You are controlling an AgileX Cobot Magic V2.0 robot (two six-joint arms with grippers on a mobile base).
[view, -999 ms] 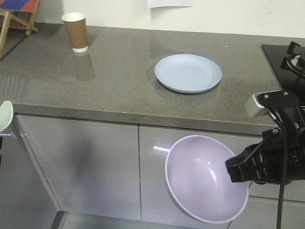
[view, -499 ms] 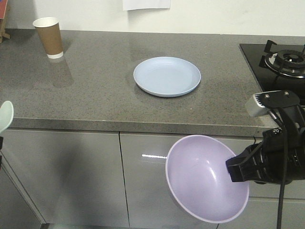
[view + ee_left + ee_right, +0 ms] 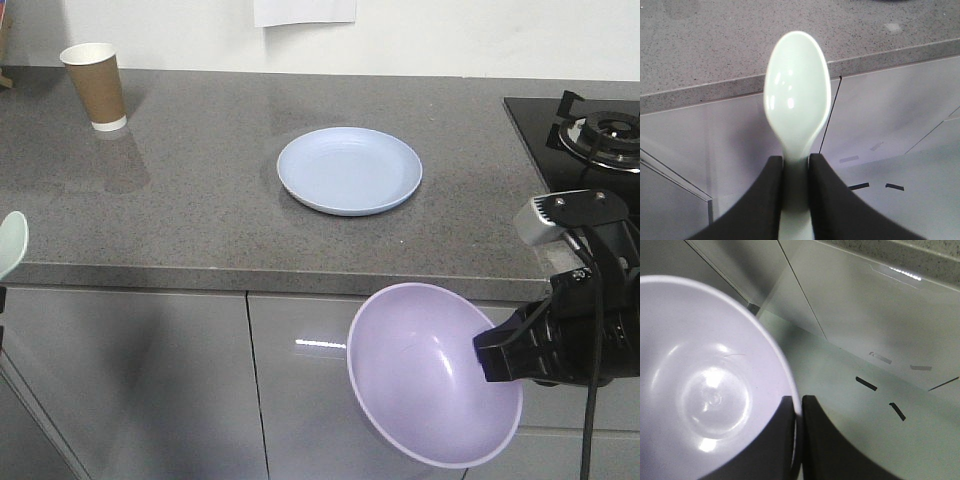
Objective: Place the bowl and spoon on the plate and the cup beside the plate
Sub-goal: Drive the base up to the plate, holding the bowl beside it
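Note:
The pale blue plate (image 3: 349,170) lies on the grey counter (image 3: 200,220), with nothing on it. At the counter's far left stands the brown paper cup (image 3: 94,85). My right gripper (image 3: 492,357) is shut on the rim of the lavender bowl (image 3: 430,372), held tilted in front of the cabinet doors, below the counter edge; the wrist view shows the bowl (image 3: 705,385) pinched between the right gripper's (image 3: 797,407) jaws. My left gripper (image 3: 796,162) is shut on the handle of the mint-green spoon (image 3: 797,95), whose tip (image 3: 10,243) shows at the front view's left edge.
A black gas hob (image 3: 590,135) occupies the counter's far right. Glossy grey cabinet doors (image 3: 150,380) run under the counter edge. A white sheet (image 3: 304,10) hangs on the back wall.
The whole view has shifted: counter, plate and cup slid left, then slightly nearer. Both grippers keep the same hold and the same place in the frame.

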